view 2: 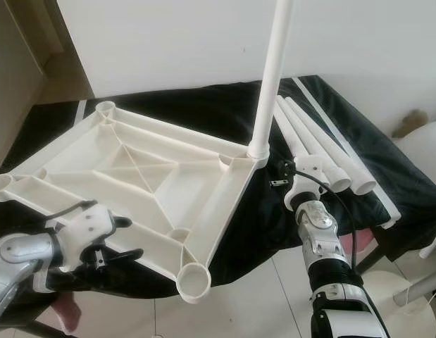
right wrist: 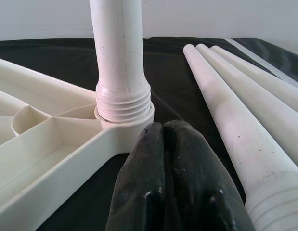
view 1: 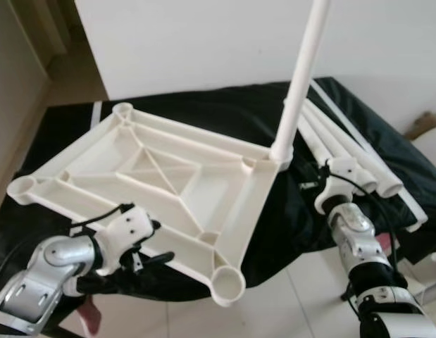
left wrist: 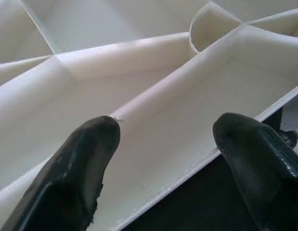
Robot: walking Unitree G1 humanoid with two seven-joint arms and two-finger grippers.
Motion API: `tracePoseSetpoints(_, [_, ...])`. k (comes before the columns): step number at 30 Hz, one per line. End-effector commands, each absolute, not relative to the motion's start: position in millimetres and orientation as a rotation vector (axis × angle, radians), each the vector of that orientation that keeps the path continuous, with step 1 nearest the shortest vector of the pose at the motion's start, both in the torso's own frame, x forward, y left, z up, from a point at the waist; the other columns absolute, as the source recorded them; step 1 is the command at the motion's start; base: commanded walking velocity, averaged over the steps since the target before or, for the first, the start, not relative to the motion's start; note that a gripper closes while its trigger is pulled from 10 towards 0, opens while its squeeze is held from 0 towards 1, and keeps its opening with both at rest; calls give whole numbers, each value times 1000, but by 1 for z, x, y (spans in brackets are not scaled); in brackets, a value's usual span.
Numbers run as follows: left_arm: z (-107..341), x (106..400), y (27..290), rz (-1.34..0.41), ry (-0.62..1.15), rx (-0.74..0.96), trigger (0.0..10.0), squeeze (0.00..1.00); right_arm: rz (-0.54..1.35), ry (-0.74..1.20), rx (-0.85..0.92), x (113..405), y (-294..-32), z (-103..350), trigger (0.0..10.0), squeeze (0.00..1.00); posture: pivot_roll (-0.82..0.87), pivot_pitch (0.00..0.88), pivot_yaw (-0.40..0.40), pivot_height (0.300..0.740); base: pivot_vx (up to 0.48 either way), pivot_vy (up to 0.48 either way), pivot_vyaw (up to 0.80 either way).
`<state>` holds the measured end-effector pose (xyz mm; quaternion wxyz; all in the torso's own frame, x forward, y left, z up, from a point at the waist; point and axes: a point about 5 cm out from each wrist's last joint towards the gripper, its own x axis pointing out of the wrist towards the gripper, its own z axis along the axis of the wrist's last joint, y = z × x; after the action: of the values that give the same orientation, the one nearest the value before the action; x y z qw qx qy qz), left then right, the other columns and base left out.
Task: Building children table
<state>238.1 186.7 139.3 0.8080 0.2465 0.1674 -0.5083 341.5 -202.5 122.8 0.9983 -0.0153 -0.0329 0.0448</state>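
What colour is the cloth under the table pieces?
Black. The cloth shows best in the right eye view, under the white tabletop.

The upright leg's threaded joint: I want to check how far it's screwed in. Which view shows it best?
The right wrist view: the leg's threads sit close, partly exposed above the socket. Both eye views show the joint small, threads unreadable.

At lower left, the left arm (view 1: 41, 271) is rounded silver metal with a white wrist block, thin black cable looped above it, and glossy black fingers (left wrist: 76, 178). At lower right, the right arm (view 2: 323, 253) shows silver segments, black joints, a black cable and a white wrist housing.
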Motion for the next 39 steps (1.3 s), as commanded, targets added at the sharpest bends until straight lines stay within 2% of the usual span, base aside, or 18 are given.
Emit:
tracePoseSetpoints(1, [140,233,181,-1168,366,403,10000,0,92,-45,-24,340,-201,118,10000,0,88,0,11,740,0,0,0])
tracePoseSetpoints(4, [154,231,178,-1196,295,305,10000,0,97,-45,-23,341,-200,118,10000,0,90,0,11,740,0,0,0])
tracePoseSetpoints(10, [156,226,178,-1227,294,296,10000,0,99,-44,-24,341,-200,118,10000,0,91,0,10,740,0,0,0])
tracePoseSetpoints(13, [133,221,184,-1228,422,447,10000,0,103,-45,-23,342,-198,119,10000,0,95,0,7,740,0,0,0])
tracePoseSetpoints(18, [123,225,189,-1194,481,524,10000,0,105,-46,-24,343,-197,120,10000,0,95,0,6,740,0,0,0])
tracePoseSetpoints(21, [119,229,192,-1156,504,563,10000,0,105,-45,-24,343,-197,120,10000,0,95,0,6,740,0,0,0])
tracePoseSetpoints(23, [117,242,196,-1059,513,602,10000,0,102,-45,-23,343,-198,120,10000,0,91,0,10,740,0,0,0])
tracePoseSetpoints(25, [117,242,196,-1059,513,602,10000,0,102,-45,-23,343,-198,120,10000,0,91,0,10,740,0,0,0])
tracePoseSetpoints(27, [121,257,198,-954,491,605,10000,0,98,-45,-24,342,-198,119,10000,0,89,0,11,740,0,0,0])
tracePoseSetpoints(35, [134,278,199,-873,467,713,10000,0,96,-42,-24,342,-198,119,10000,0,91,0,15,740,0,0,0])
tracePoseSetpoints(38, [137,280,197,-864,468,679,10000,0,96,-44,-23,343,-197,119,10000,0,88,0,21,740,0,0,0])
tracePoseSetpoints(39, [140,283,193,-837,462,604,10000,0,94,-45,-21,343,-197,120,10000,0,86,0,26,740,0,0,0])
